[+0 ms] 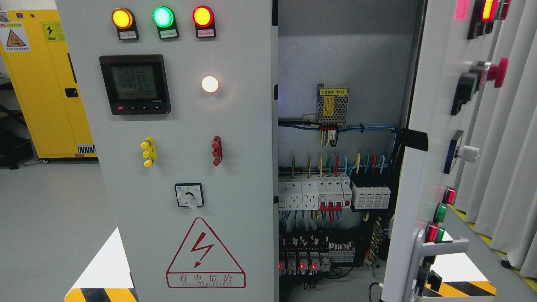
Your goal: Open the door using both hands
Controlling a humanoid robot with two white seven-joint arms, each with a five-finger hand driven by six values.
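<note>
Standing in front of this electrical cabinet, I'd say half the job looks done. The head view is the only one there is. The right door point(423, 126) is swung well open and seen nearly edge-on, its handle point(436, 251) low down, and the inside point(335, 188) lies bare between the two doors: rows of breakers, coloured wires, a small mesh-covered power supply point(332, 102) near the top. The left door point(180, 167) faces me flat and seems shut, so to my eye that one is left to open.

Neither robot hand is anywhere to be seen, so whether the fingers are spread, curled or holding something I cannot tell.

Counting on the left door: three lamps along the top, orange point(122, 19), green point(163, 16) and red point(203, 16); one meter point(135, 84) with a screen; one white lit lamp point(209, 84); two small levers, yellow point(147, 152) and red point(216, 150); one rotary switch point(189, 195); one warning triangle point(205, 253). Off to the left stands one yellow cabinet point(46, 84), and grey curtains point(512, 147) hang at the right.
</note>
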